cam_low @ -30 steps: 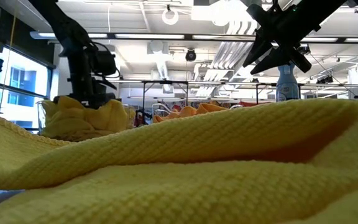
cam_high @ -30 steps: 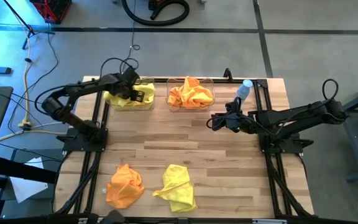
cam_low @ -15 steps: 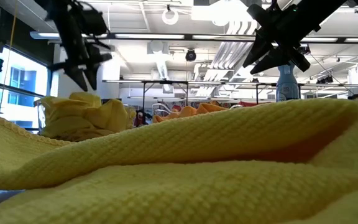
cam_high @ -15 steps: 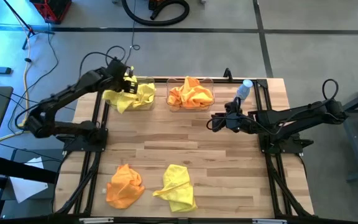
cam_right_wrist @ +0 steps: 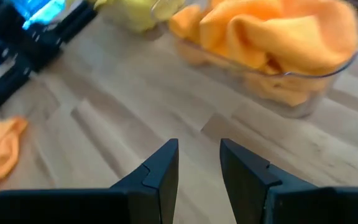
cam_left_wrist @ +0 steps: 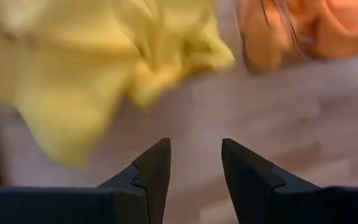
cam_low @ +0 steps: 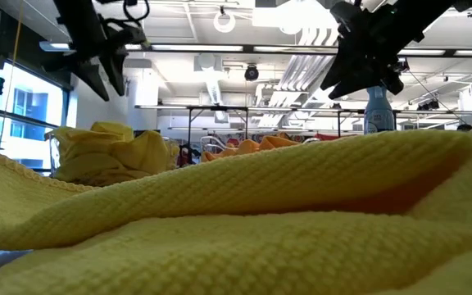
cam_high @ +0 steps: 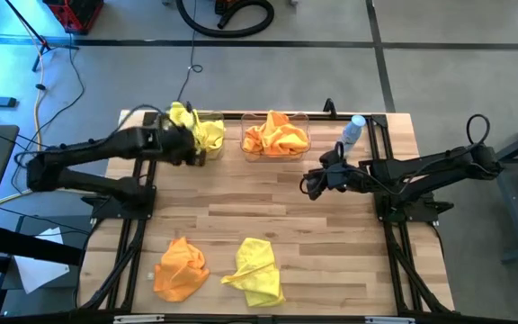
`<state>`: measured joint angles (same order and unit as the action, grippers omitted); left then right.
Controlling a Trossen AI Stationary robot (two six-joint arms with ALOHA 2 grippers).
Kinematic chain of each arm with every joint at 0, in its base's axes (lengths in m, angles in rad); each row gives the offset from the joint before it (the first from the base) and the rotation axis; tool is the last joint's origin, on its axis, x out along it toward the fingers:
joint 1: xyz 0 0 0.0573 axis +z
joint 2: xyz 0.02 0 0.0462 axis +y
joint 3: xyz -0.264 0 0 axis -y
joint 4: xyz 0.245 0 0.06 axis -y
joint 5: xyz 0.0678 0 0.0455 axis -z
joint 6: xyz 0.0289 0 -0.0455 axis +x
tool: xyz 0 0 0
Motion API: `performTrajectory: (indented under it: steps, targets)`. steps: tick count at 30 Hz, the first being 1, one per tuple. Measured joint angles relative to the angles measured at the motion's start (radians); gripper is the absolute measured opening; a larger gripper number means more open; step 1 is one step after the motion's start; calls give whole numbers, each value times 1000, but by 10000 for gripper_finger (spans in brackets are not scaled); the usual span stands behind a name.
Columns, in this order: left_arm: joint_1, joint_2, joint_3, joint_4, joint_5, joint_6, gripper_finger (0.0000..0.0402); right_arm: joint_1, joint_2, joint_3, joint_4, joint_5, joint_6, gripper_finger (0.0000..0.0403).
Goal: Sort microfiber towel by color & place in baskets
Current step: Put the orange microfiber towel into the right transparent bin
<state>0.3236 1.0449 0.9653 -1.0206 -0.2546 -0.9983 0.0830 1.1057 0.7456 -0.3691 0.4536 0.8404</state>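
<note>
The wooden table (cam_high: 331, 216) carried two clear baskets (cam_high: 276, 148) just beyond the grippers: one held yellow towels (cam_high: 198, 132), the other orange towels (cam_high: 275, 134). The left gripper (cam_high: 193, 153) hung beside the yellow heap, fingers (cam_left_wrist: 155, 169) slightly parted, empty. The right gripper (cam_high: 311, 183) hovered near the orange basket, fingers (cam_right_wrist: 162, 168) likewise apart, holding nothing. In front of both lay a loose yellow towel (cam_high: 256, 268) and a loose orange towel (cam_high: 180, 267).

towels (cam_low: 244, 213): knobbly cloth | baskets (cam_right_wrist: 303, 84): clear glossy plastic | table (cam_high: 268, 193): wood
</note>
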Motion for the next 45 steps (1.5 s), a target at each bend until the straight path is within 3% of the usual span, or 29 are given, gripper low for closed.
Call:
performTrajectory:
  steps: [9, 15, 20, 24, 29, 39, 42, 45]
  targets:
    - [-476, 32, 0, -130, 2, -548, 131, 0, 0, 0, -1, -47, -126, 114]
    - [-768, 138, 0, -136, 111, -898, 131, 0, 0, 0, -1, -48, -183, 114]
    - [-932, 257, 0, -105, 280, -1095, 131, 0, 0, 0, -10, -49, -194, 114]
    - [-1019, 349, 0, -2, 372, -1144, 131, 0, 0, 0, -20, -51, -195, 114]
    - [-1092, 464, 0, 178, 394, -1138, 131, 0, 0, 0, -40, -51, -195, 114]
    - [-1112, 742, 5, 242, 415, -1028, 130, 0, 0, 0, -47, -50, -195, 114]
    - [-1095, 778, 10, 302, 486, -963, 115, 0, 0, 0, -47, -47, -220, 114]
    - [-1075, 776, 8, 325, 533, -954, 71, 0, 0, 0, -49, -47, -218, 114]
